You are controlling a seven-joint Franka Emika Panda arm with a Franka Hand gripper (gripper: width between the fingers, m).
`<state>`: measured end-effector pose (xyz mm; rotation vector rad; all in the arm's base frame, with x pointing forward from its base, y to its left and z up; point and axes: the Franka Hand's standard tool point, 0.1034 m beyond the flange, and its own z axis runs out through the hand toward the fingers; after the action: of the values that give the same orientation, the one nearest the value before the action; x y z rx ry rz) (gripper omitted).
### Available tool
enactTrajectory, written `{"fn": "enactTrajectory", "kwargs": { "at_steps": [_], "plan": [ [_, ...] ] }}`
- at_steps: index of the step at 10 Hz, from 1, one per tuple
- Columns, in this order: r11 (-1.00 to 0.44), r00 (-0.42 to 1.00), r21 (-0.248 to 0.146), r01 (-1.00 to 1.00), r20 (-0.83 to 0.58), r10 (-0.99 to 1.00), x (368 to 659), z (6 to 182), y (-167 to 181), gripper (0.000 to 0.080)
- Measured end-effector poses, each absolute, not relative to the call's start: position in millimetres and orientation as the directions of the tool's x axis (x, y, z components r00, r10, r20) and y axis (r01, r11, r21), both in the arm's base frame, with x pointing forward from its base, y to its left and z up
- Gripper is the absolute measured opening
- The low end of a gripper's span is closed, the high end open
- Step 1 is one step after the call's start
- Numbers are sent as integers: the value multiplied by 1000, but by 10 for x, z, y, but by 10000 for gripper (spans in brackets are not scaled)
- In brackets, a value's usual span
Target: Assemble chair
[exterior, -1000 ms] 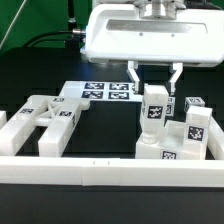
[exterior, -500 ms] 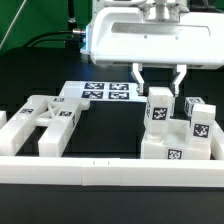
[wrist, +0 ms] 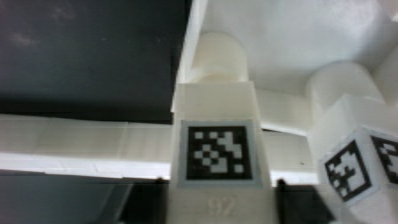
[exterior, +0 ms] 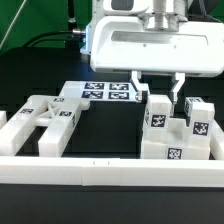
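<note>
Nearest, a white border rail runs in front of the seat block; above that block a leg bar stands upright, its top held in the narrow hand; the X-braced frame lies on the tabletop, well off the block toward the exterior view's left; the marker board lies behind it.

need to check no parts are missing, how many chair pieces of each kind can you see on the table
X-braced frame: 1
seat block: 1
leg bars, standing upright at the seat block: 2 clearly seen
total: at least 5, with the small marked block behind the right leg bar
</note>
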<state>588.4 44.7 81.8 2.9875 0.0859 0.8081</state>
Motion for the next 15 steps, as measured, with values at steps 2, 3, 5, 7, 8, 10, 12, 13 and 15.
{"fn": "enactTrajectory", "kwargs": {
  "at_steps": [2,3,5,7,8,10,12,13,15],
  "plan": [
    [-997,862,62,45,501,70,5885,819,437,487],
    [-996,864,72,59,496,87,5913,845,421,626],
    [-992,862,90,84,493,118,5975,913,379,644],
    [-991,870,93,96,476,129,6021,1004,343,649],
    [-990,874,93,101,468,133,6072,1086,329,649],
    [-990,873,96,105,468,138,6096,1106,322,649],
    [-990,904,82,111,405,135,6070,1059,353,649],
    [-991,932,67,116,337,132,6052,1031,386,649],
    [-992,969,42,119,214,126,6041,1011,421,649]
  ]
}}
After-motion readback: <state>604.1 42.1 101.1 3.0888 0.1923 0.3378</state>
